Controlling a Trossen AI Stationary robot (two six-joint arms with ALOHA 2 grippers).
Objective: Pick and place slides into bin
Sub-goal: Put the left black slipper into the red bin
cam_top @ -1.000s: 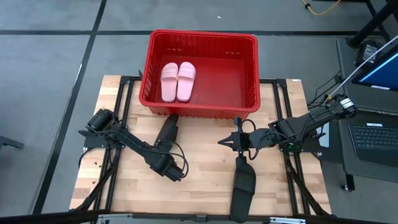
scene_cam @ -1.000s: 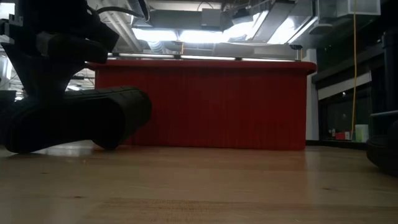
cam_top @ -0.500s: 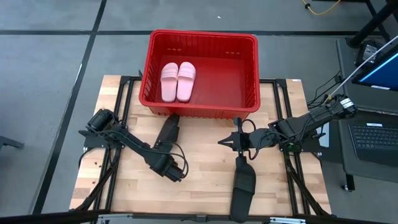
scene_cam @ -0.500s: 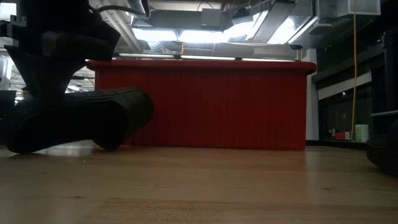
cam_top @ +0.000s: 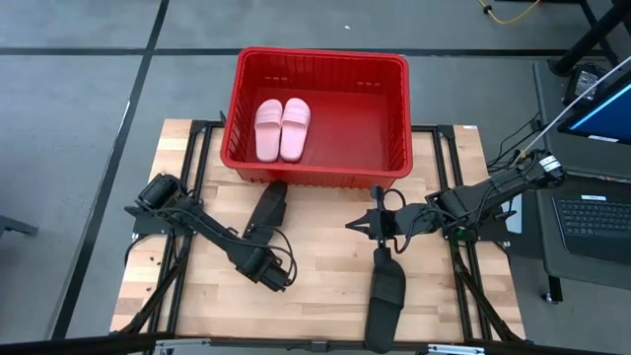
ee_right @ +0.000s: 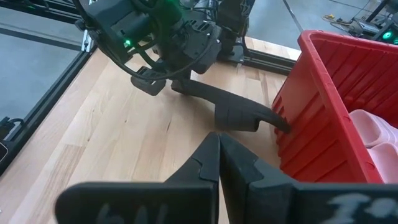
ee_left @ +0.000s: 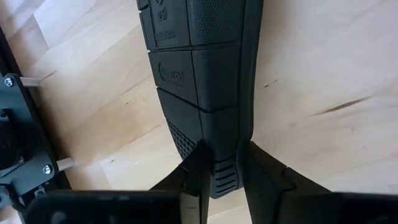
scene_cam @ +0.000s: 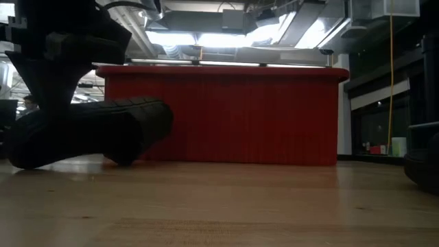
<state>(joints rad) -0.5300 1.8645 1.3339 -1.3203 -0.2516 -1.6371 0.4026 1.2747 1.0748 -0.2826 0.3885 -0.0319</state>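
The red bin [cam_top: 394, 108] stands at the table's far side, and two pale pink slides [cam_top: 282, 128] lie side by side in its left part. A black slide [cam_top: 269, 205] stands on its side edge just before the bin's near wall [ee_right: 292, 124], with its strap [ee_right: 239, 118] facing the table's right. My left gripper [cam_top: 260, 236] is shut on the slide's near end. Another black slide [cam_top: 386, 291] lies flat near the table's front edge. Above and beyond that slide, my right gripper [cam_top: 351, 225] hovers shut at mid-table, holding nothing. My left gripper pinches the black slide's near end [ee_left: 224, 158] between its two fingers [ee_left: 196, 167], one on each face. The fingers come from the table's near side, slanting down, along the slide. The slide stays on its side edge on the table, its far end [ee_right: 278, 121] at the bin's wall.
Black frame rails [cam_top: 187, 158] run along the table's left and right edges. A laptop [cam_top: 592, 222] sits beyond the right edge. Bare wood [cam_top: 315, 266] lies between the two black slides. The bin's right half holds nothing.
The black slide by the bin has shifted a little, its strap end edging toward the table's right. My right gripper has kept still.
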